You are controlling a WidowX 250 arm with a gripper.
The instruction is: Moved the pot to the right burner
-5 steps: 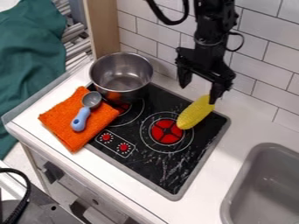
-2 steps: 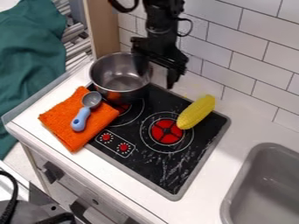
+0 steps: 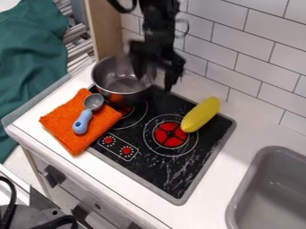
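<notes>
Pot stands over the left burner, beside the orange cloth, the black gripper hanging at its right rim with jaws spread apart.

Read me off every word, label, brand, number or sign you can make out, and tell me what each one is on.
No readable text.
Control panel: small marks around the red knobs, too small to read.
Right burner: a black cross over red, with white rings around it; a pattern, no lettering.
</notes>
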